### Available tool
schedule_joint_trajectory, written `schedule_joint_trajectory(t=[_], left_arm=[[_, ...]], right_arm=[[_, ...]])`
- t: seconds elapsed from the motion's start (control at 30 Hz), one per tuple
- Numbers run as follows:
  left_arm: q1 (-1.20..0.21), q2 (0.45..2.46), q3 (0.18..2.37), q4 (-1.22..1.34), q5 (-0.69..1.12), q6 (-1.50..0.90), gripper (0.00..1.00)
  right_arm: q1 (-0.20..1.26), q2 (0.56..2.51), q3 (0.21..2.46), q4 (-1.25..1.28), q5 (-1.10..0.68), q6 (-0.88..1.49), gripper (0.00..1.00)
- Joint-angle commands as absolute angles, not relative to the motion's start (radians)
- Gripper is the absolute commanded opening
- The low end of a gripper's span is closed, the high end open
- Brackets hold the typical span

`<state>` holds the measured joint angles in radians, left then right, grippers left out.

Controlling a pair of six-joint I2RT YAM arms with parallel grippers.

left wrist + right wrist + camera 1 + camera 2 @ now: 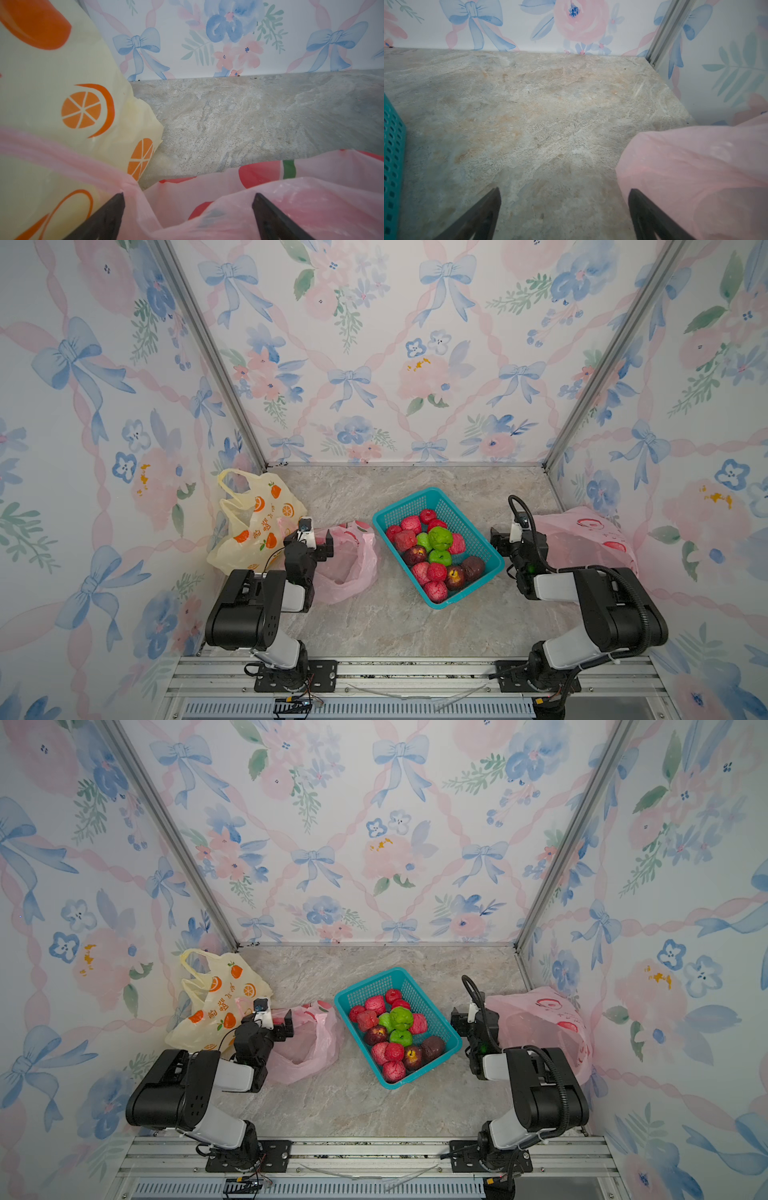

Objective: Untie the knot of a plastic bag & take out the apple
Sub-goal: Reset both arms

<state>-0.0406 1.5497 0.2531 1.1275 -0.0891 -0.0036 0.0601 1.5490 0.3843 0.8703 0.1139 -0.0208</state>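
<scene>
while left tool [188,194], right tool [564,189] gape wide, crumpled pink bag [353,572] beside perforated basket [409,499].

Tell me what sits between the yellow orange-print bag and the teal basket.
A crumpled pink bag, with the open left pincer over it, in both top views.

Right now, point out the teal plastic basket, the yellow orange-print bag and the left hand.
teal plastic basket [467,524]: a top view, mesh side wall
yellow orange-print plastic bag [245,549]: a top view, printed face
left hand [189,194]: left wrist view, midway between fingertips
</scene>
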Motion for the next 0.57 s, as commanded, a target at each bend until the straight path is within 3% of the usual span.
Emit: schedule_joint_trajectory(t=[0.0,0.53], left_arm=[[-0.054,1.545,0.265,1.126,-0.097,-0.002,0.98],[-0.050,1.544,0.267,1.121,-0.088,-0.005,0.98]], right_arm=[[0.075,1.539,0.391,0.884,0.129,-0.031,0.96],[0.058,1.539,0.400,0.864,0.097,-0.024,0.96]])
